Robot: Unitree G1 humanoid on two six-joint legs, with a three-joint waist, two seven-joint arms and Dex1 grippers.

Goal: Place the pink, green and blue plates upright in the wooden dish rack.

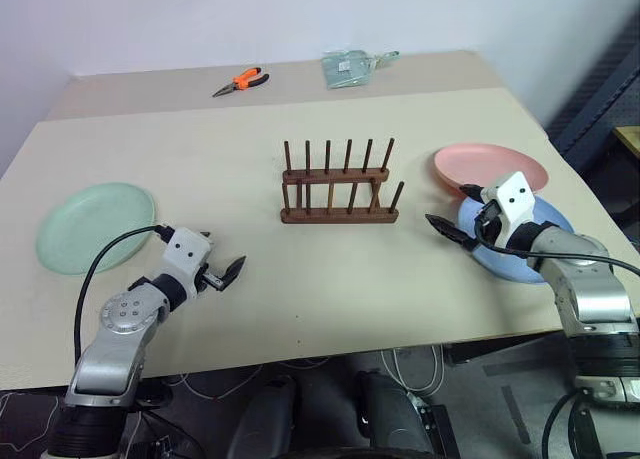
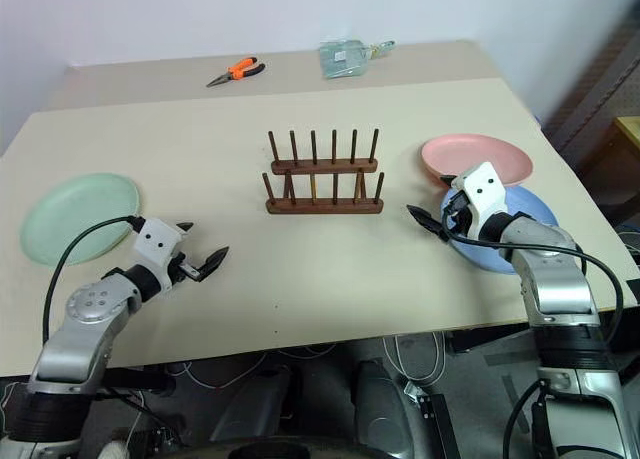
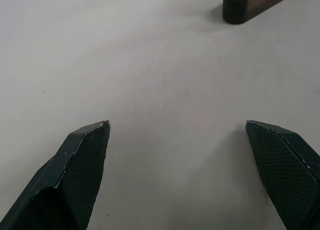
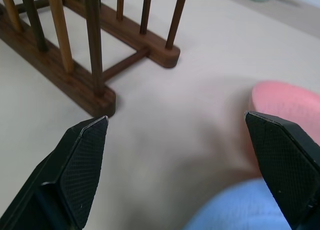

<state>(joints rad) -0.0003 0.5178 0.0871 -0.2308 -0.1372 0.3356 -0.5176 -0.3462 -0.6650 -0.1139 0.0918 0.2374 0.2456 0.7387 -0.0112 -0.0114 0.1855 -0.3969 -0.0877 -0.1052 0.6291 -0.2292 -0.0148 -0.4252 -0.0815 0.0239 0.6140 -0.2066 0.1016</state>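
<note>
The dark wooden dish rack (image 1: 338,184) stands empty at the table's middle. The green plate (image 1: 95,227) lies flat at the far left. At the right, the pink plate (image 1: 490,167) lies flat, and the blue plate (image 1: 525,241) lies just in front of it, overlapping its edge. My left gripper (image 1: 222,257) is open over bare table, to the right of the green plate and short of the rack. My right gripper (image 1: 453,209) is open and empty, over the blue plate's left rim, pointing toward the rack (image 4: 100,64). Blue plate (image 4: 235,210) and pink plate (image 4: 290,107) show between its fingers.
Orange-handled pliers (image 1: 243,79) and a clear plastic packet (image 1: 348,67) lie at the table's far side. The beige table (image 1: 330,279) has bare surface between both grippers and the rack. The front edge runs close below the arms.
</note>
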